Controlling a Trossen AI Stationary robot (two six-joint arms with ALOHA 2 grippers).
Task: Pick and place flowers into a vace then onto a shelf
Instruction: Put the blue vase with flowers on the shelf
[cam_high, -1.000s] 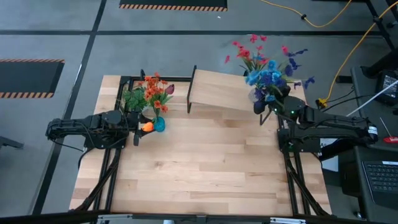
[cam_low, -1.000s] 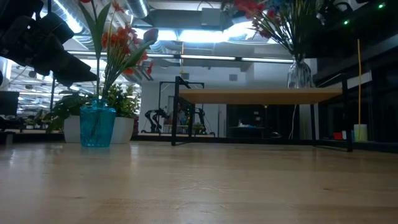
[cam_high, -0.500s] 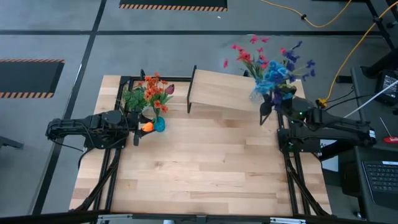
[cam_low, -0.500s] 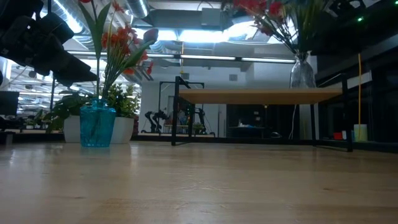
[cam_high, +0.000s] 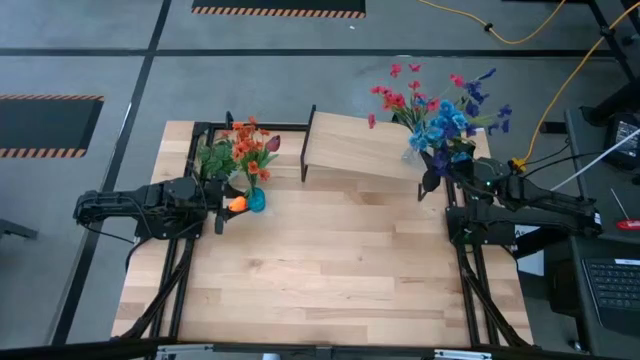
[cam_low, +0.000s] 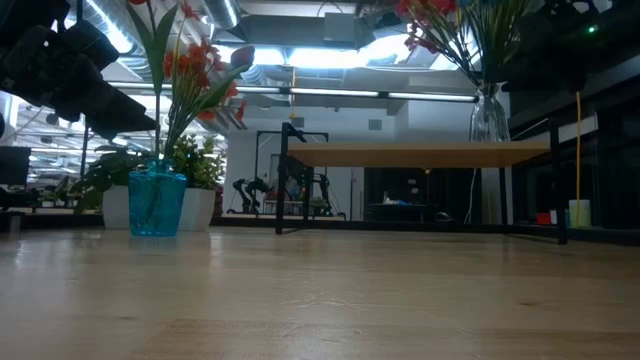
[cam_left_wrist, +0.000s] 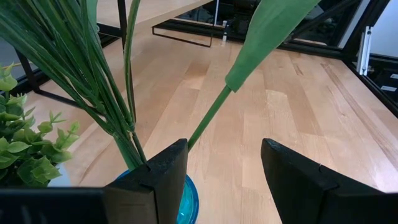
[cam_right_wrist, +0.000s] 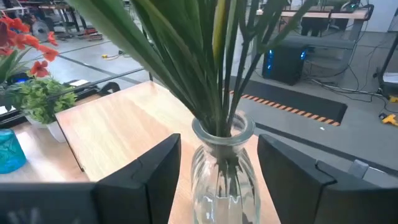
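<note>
Right gripper (cam_right_wrist: 214, 180) straddles the clear glass vase (cam_right_wrist: 222, 163), jaws wide, at the shelf (cam_high: 360, 146) corner, upper right. Glass is slick, breakable, top-heavy with flowers (cam_high: 440, 110); grip the neck. Left gripper (cam_left_wrist: 224, 180) gapes beside the blue vase (cam_high: 256, 200).

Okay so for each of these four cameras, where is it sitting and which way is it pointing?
High: overhead, straight down; both arms, shelf.
Low: table height, facing the room; blue vase, clear vase on the shelf; both grippers dark in the upper corners.
Left wrist: past left gripper, open at the blue vase.
Right wrist: past right gripper, straddling the clear vase.
Shared: high and low both show both vases.
</note>
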